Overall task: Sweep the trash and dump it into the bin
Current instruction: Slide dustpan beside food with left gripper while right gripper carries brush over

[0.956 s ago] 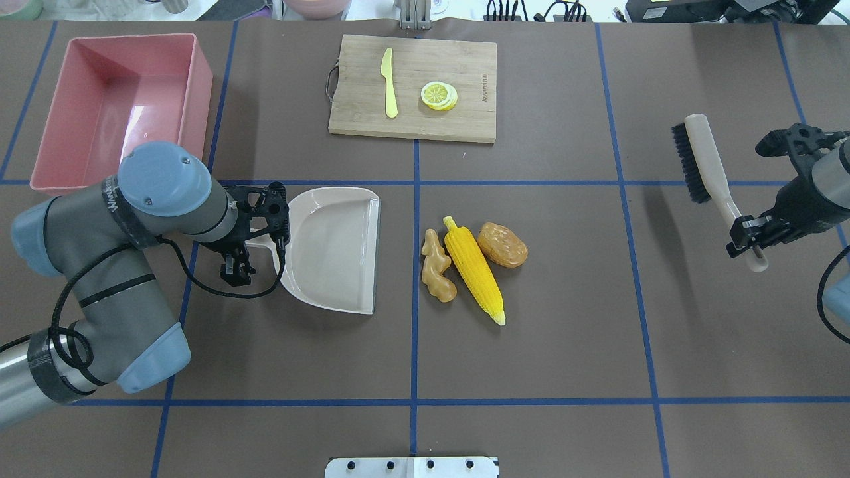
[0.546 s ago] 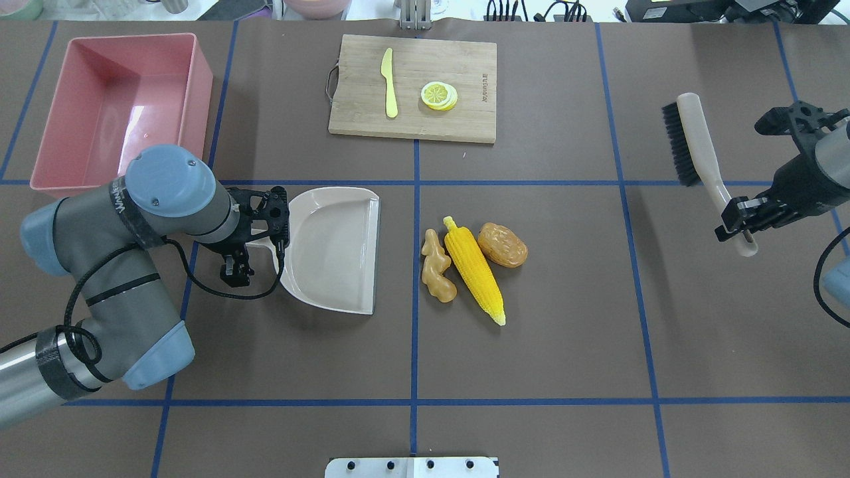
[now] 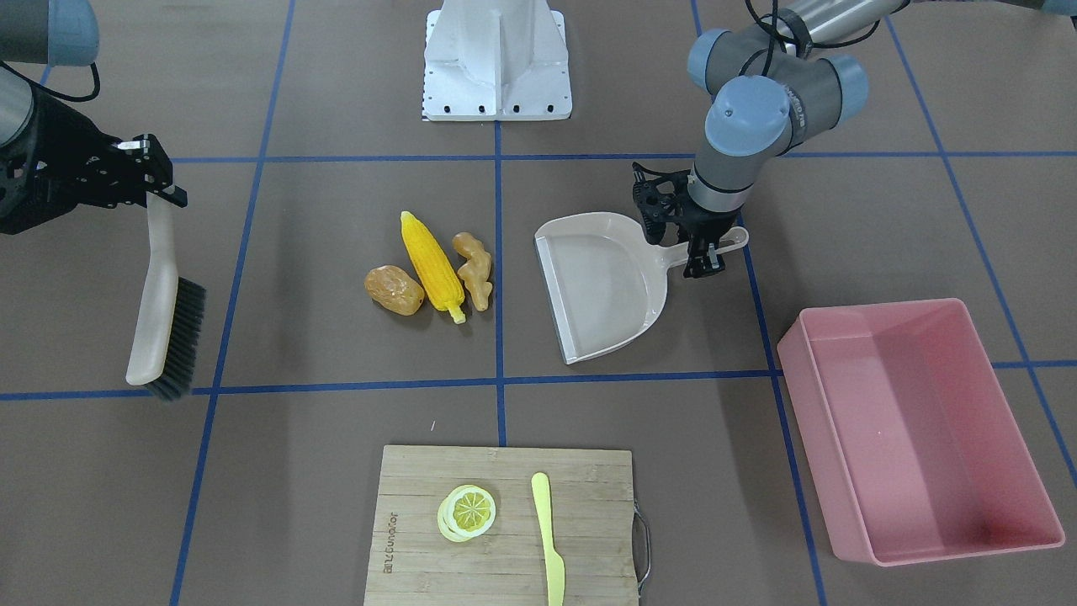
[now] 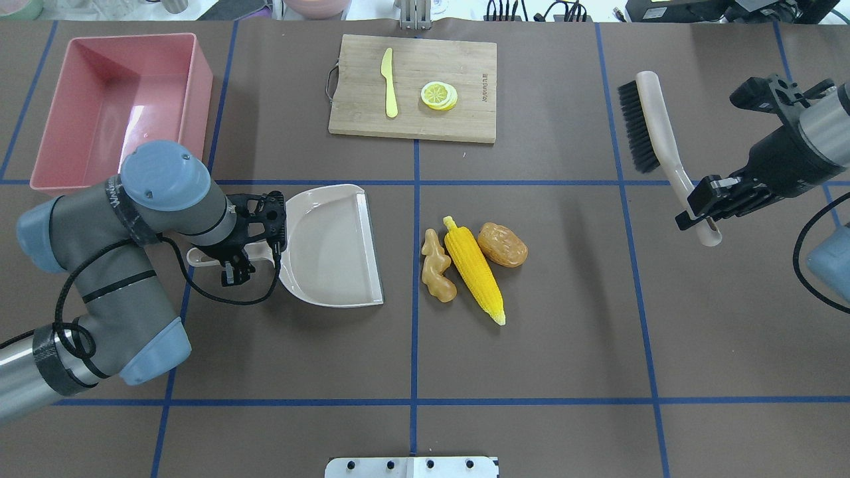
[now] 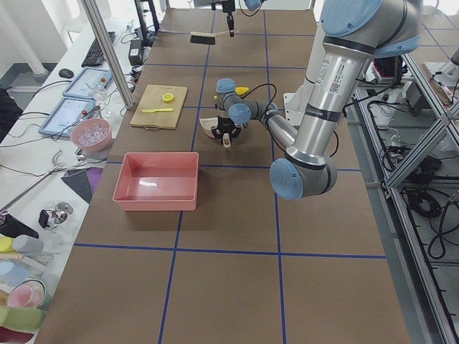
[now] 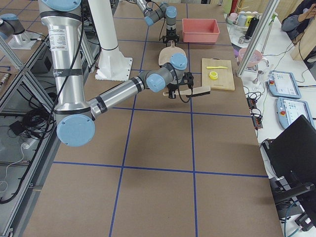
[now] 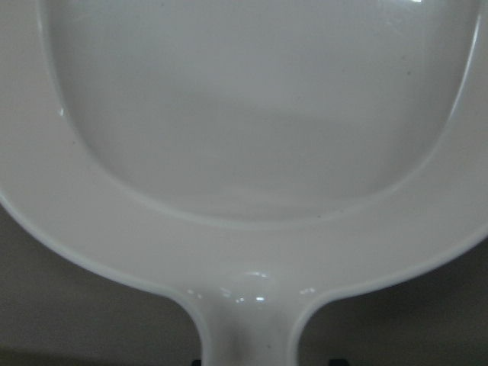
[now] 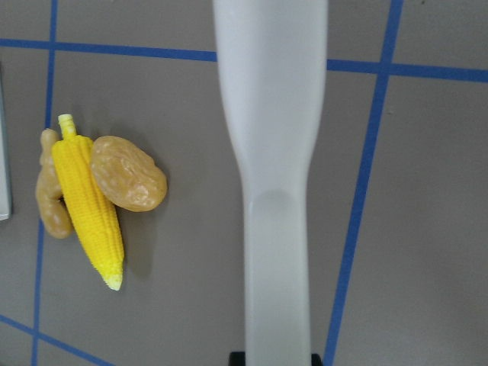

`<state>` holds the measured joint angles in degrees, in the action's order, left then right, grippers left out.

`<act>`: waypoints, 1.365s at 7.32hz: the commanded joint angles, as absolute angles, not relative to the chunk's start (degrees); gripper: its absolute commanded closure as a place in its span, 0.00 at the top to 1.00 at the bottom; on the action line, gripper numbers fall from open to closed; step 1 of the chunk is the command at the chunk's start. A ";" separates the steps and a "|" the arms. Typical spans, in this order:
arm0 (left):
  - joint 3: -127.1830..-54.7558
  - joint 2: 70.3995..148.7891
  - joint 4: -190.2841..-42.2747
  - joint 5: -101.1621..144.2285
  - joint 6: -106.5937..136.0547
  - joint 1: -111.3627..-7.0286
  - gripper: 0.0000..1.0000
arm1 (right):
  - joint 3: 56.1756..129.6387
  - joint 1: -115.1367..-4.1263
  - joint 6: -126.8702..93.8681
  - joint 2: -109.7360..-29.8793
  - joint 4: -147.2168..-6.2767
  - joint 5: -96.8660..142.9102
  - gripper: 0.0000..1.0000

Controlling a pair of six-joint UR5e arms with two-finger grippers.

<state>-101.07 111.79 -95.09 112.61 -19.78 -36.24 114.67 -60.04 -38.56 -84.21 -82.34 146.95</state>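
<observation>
The trash lies together mid-table: a yellow corn cob, a tan ginger root on its left and a brown-orange potato lump on its right. They also show in the right wrist view, the corn at the left. My left gripper is closing on the handle of a beige dustpan, whose open edge faces the trash, a short gap away. My right gripper is shut on the handle of a black-bristled brush, held above the table at the far right. The pink bin stands empty at the far left.
A wooden cutting board with a yellow knife and lemon slices lies at the far middle. Blue tape lines grid the brown table. The robot's base plate is at the near edge.
My right gripper has carried the brush left and away from the robot. The dustpan has turned slightly in my left gripper, and its handle end now shows. The trash has not moved.
</observation>
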 commanded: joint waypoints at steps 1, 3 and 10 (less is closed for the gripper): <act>-101.16 112.06 -94.92 115.04 -20.04 -38.83 0.00 | 115.40 -60.20 -39.29 -85.76 -81.21 148.71 0.00; -101.25 114.85 -93.53 115.84 -20.04 -38.94 0.00 | 113.92 -60.12 -40.42 -91.46 -70.37 152.21 0.00; -97.30 120.84 -87.28 113.82 -19.95 -36.31 0.00 | 102.13 -50.82 -70.08 -88.89 -35.51 152.41 0.00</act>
